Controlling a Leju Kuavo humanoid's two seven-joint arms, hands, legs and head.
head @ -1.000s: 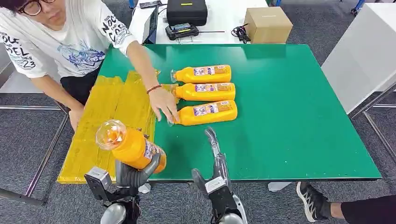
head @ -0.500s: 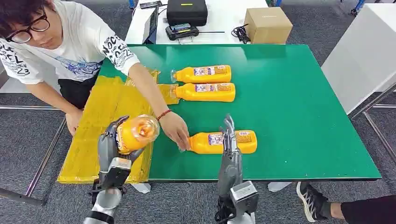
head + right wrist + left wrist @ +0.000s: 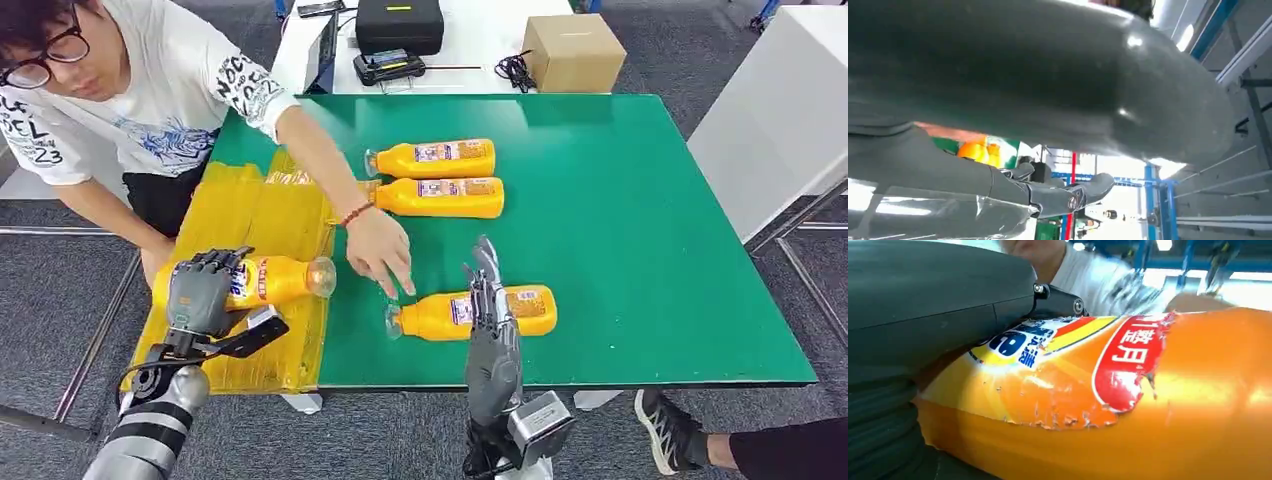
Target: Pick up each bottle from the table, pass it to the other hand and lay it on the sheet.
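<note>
In the lower left of the head view we see the left robot hand [image 3: 200, 292] gripping an orange bottle [image 3: 270, 280] around its base end. The bottle lies level over the yellow sheet [image 3: 235, 215], its clear cap pointing toward the frame's centre. We cannot tell whether it touches the sheet. In the left wrist view the same bottle [image 3: 1128, 405] shows orange contents and a torn red and yellow label, with the grey hand cover pressed against it.

At lower centre, the right robot hand [image 3: 487, 300] is open, its fingers extended and held above a second bottle [image 3: 525, 310] that rests on its side on the green worktop [image 3: 650, 230]. This bottle is full of orange liquid, its cap pointing toward the left of the frame.

A person's hand [image 3: 378, 248] hovers just above and left of that cap, fingers spread downward.

Two more full bottles lie side by side at upper centre: the farther bottle [image 3: 432, 158] and the nearer bottle [image 3: 440, 197], both with caps pointing left, near the sheet's edge.

A cardboard box [image 3: 573, 50] and a black case [image 3: 400, 24] stand on a white table beyond the worktop.
</note>
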